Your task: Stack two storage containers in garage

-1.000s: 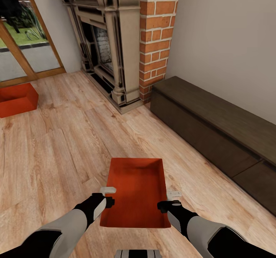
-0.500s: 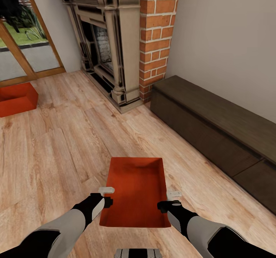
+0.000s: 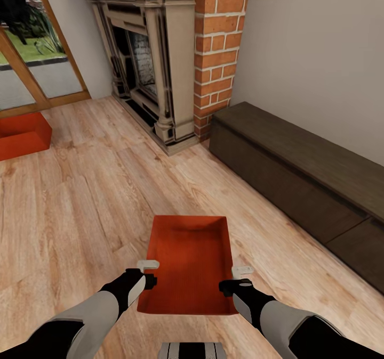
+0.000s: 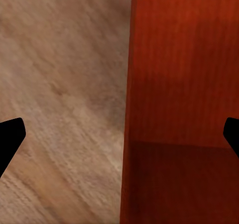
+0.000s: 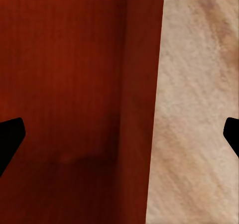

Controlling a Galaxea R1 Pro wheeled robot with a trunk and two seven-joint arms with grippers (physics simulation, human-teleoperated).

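Jaws of both grippers are spread, each pair straddling one long wall of the near bin [image 3: 189, 266]: left gripper [image 3: 148, 266] at its left wall, right gripper [image 3: 241, 270] at its right wall. The bin sits over the wood floor [image 3: 80, 210]. A second bin [image 3: 21, 135] rests far left, near the fireplace [image 3: 154, 55].

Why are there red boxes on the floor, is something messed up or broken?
Nothing looks broken or spilled. One red box sits upright on the wood floor between the left gripper and right gripper, both open over its side walls. The other red box sits by the glass door, also upright.
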